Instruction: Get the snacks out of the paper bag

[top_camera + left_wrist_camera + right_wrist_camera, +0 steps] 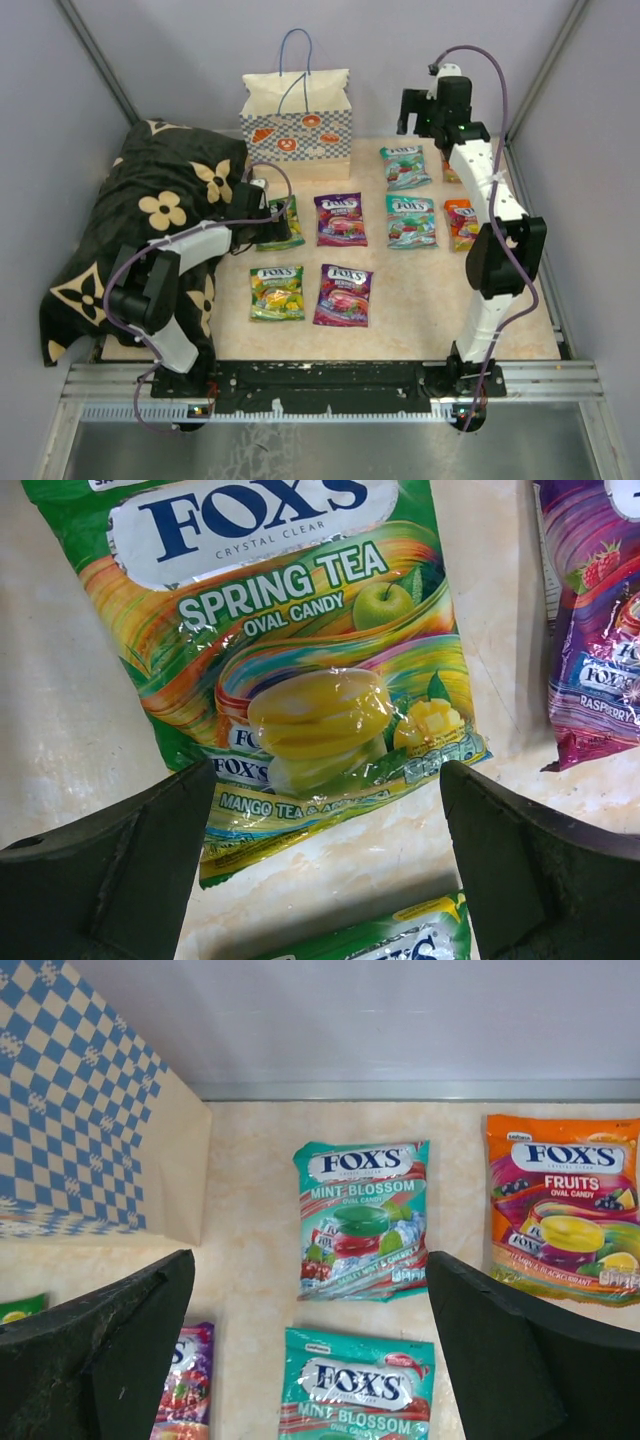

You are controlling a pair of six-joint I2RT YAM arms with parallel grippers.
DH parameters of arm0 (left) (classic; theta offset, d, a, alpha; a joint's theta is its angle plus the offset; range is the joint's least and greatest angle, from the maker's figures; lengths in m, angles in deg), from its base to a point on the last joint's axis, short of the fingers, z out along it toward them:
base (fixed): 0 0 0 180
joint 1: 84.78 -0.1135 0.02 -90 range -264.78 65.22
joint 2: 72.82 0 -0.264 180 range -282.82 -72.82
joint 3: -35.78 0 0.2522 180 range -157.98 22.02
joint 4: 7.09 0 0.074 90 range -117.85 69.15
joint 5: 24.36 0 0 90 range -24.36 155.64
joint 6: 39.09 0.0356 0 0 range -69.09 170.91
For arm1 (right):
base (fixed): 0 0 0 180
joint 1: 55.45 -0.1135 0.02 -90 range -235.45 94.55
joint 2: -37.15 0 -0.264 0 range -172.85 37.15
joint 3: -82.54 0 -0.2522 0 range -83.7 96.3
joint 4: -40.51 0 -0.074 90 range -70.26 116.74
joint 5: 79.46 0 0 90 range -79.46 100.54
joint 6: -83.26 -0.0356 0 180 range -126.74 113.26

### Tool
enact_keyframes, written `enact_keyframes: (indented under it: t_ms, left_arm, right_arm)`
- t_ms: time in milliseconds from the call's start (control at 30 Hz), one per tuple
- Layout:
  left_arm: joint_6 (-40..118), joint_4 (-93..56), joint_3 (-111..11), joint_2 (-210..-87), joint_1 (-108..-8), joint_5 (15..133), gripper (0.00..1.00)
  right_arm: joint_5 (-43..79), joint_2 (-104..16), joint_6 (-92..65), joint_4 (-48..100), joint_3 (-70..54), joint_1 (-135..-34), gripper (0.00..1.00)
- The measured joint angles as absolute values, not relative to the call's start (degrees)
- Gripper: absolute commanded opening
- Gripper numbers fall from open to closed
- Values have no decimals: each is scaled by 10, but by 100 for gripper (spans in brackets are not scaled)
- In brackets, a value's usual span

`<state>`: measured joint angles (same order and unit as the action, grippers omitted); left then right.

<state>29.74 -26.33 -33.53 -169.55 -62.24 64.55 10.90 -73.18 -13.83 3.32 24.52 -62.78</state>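
The paper bag point(297, 125) stands upright at the back of the table, and its checkered side shows in the right wrist view point(80, 1120). Several FOX'S snacks lie flat on the table: green, green point(277, 292), purple point(340, 219), purple point(343, 295), teal point(405, 166), teal point(411, 221), orange point(462, 224), orange. My left gripper point(285, 228) is open and empty, low over a green Spring Tea packet point(300, 660), with another green packet point(400, 940) just below. My right gripper point(415, 115) is open and empty, raised at the back right over the teal packets point(362, 1220).
A black flower-patterned cushion point(150, 210) fills the left side, against the left arm. Grey walls close the back and both sides. A second orange packet point(447, 166) lies partly hidden behind the right arm. A metal rail point(330, 385) runs along the near edge.
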Motion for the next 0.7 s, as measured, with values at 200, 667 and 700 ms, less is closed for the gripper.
enact_keyframes:
  t_ms: [200,667,700]
  left_arm:
    - [314,-261,-336,-1706,-634,629,99]
    - [375,-274,-389,-1757,-640,586,99]
    - [377,-274,-389,-1757,-640,585,99]
  right_arm:
    - [121,-698,-155,51,180,-628,99]
    - [134,-669,-160,49,119,-628,99]
    - [134,-663,-160,49,115,-628,99]
